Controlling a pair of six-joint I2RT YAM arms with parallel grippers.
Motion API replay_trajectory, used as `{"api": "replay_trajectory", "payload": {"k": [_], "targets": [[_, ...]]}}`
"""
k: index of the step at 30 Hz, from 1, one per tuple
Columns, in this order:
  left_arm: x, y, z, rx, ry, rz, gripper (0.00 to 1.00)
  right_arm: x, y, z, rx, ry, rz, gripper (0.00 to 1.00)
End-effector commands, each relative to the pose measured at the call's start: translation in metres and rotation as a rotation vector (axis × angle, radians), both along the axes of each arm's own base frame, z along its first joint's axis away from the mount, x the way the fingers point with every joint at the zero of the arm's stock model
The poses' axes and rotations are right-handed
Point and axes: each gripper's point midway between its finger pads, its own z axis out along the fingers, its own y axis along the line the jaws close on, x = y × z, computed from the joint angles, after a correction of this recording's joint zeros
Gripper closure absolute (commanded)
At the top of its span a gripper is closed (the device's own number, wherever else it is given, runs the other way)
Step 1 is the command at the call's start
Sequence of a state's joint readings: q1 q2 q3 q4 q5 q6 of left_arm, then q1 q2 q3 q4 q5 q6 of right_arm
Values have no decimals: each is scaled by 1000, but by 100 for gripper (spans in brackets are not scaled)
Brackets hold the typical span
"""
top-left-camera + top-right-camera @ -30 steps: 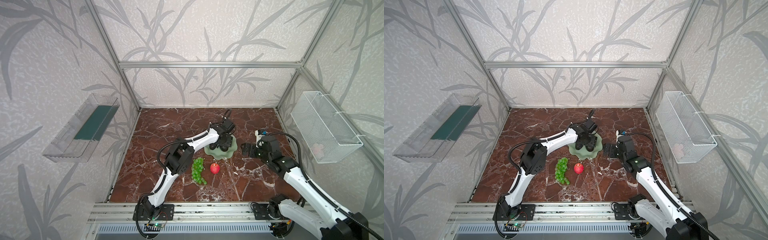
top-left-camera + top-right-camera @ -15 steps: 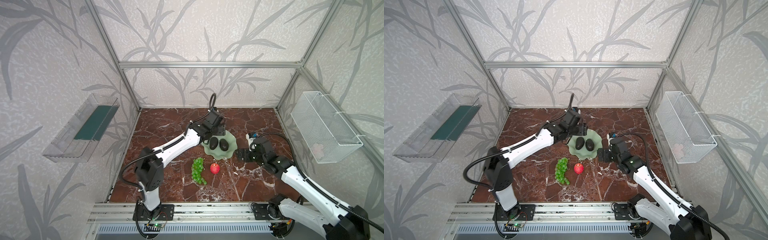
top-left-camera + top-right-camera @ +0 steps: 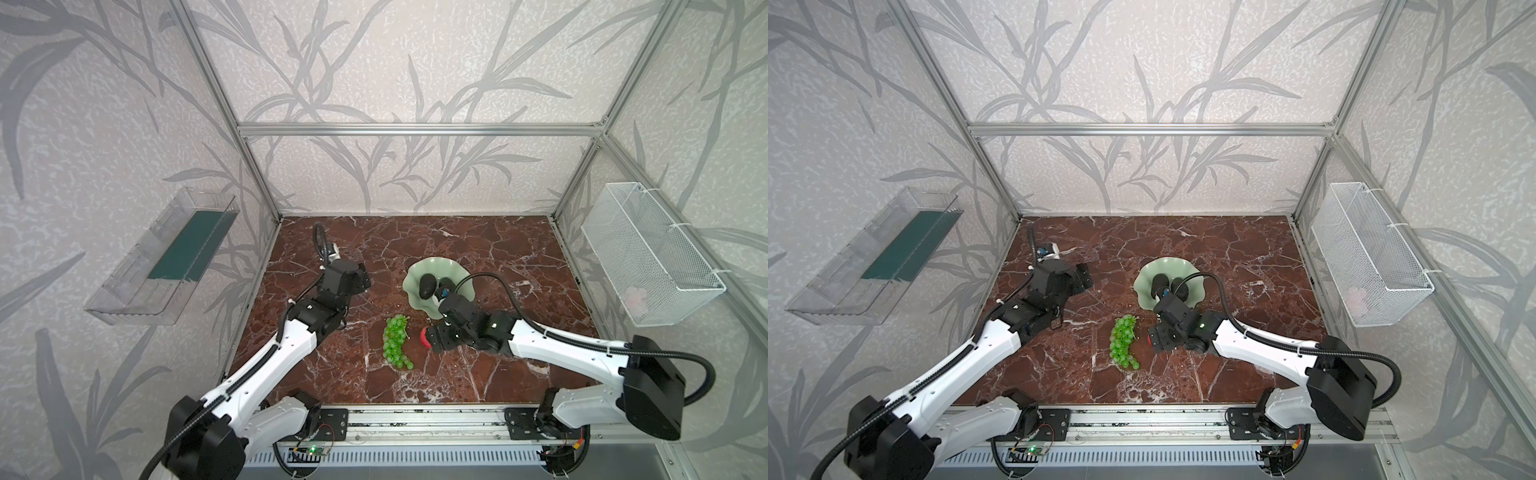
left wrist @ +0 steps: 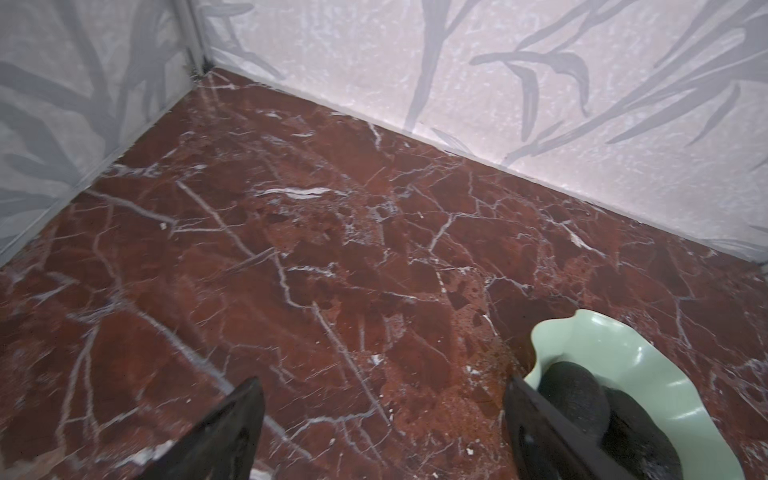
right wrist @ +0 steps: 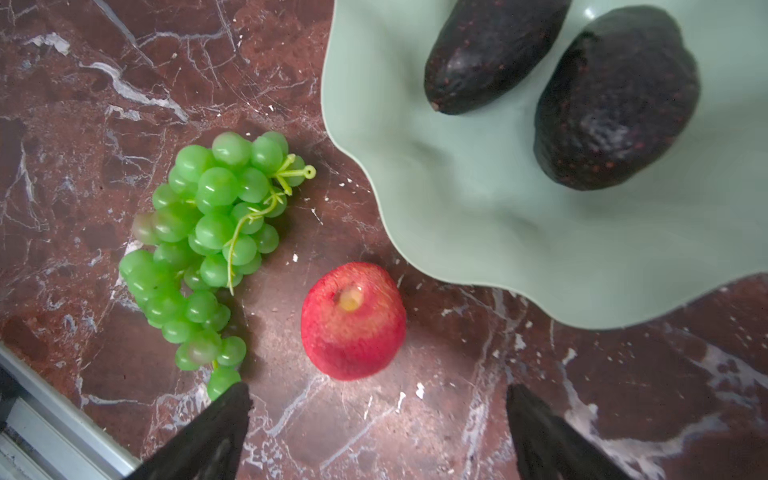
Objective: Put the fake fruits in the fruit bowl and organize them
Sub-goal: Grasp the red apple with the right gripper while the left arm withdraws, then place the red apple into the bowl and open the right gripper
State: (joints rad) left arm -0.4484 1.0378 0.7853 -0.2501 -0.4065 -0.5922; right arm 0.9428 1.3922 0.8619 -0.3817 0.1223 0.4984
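Note:
The pale green fruit bowl (image 3: 415, 272) (image 3: 1147, 277) (image 5: 498, 216) (image 4: 623, 345) sits right of the floor's middle. Two dark avocados (image 5: 490, 50) (image 5: 615, 99) (image 3: 427, 286) (image 4: 573, 399) lie side by side in it. The green grapes (image 3: 397, 340) (image 3: 1123, 340) (image 5: 208, 241) and the red apple (image 5: 353, 322) (image 3: 424, 336) lie on the marble in front of the bowl. My right gripper (image 5: 379, 392) (image 3: 436, 340) hangs open above the apple and hides most of it in both top views. My left gripper (image 4: 382, 386) (image 3: 361, 278) is open and empty, left of the bowl.
A clear plastic tray (image 3: 166, 257) hangs on the left wall. A white wire basket (image 3: 648, 253) hangs on the right wall. The right arm's cable (image 3: 490, 278) arcs over the bowl's right edge. The aluminium rail (image 3: 415, 424) runs along the front edge.
My left arm has drawn back leftward from the bowl, leaving both avocados in it, and its jaws have spread. My right arm has swung forward and left to above the apple.

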Motion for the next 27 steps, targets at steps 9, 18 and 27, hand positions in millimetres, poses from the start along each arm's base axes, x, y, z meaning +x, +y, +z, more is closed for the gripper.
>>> {"api": "replay_trajectory", "payload": {"k": [9,18,27], "targets": [[-28,46,-15,-9,2,140,8,18,27,-26,-61,21,-20,7],[-28,51,-17,-10,11,141,8,16,30,-48,-125,45,-19,26],[-30,55,-21,-14,22,149,8,8,20,-15,-85,15,-16,49]]}}
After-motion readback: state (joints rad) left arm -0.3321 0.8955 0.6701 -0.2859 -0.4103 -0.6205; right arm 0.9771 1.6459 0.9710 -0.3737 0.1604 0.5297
